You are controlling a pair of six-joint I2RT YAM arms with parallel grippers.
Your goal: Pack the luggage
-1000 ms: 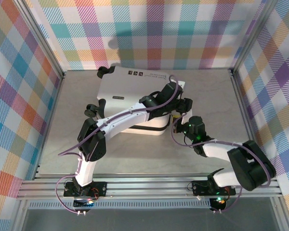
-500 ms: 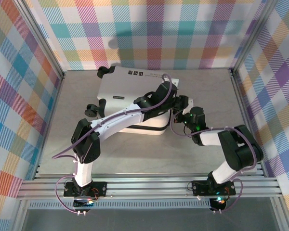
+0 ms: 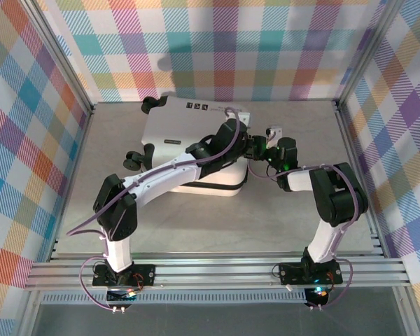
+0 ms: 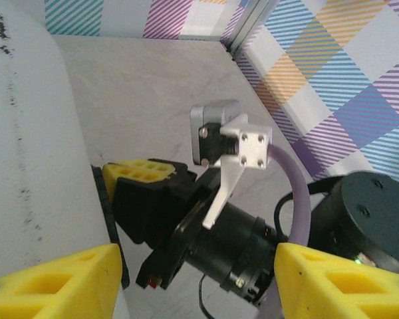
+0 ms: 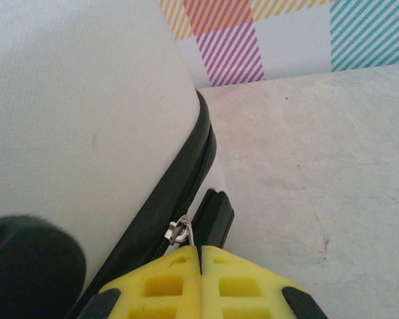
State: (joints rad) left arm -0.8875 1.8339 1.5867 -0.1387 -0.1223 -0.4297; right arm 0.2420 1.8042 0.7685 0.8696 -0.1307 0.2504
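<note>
luggage (image 4: 26, 133): cut off left | labels (image 3: 197, 107): unreadable | zipper pull (image 5: 179, 229): tab hidden in right end effector (image 5: 201, 252)

**Camera placement, three views.**
Overhead looks down from the near side over the bench (image 3: 217, 224); both wrist cameras closely frame the right edge of the luggage (image 5: 66, 100).

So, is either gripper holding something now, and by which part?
The right gripper is shut on the metal zipper pull of the luggage. The left gripper is open, holding nothing.
</note>
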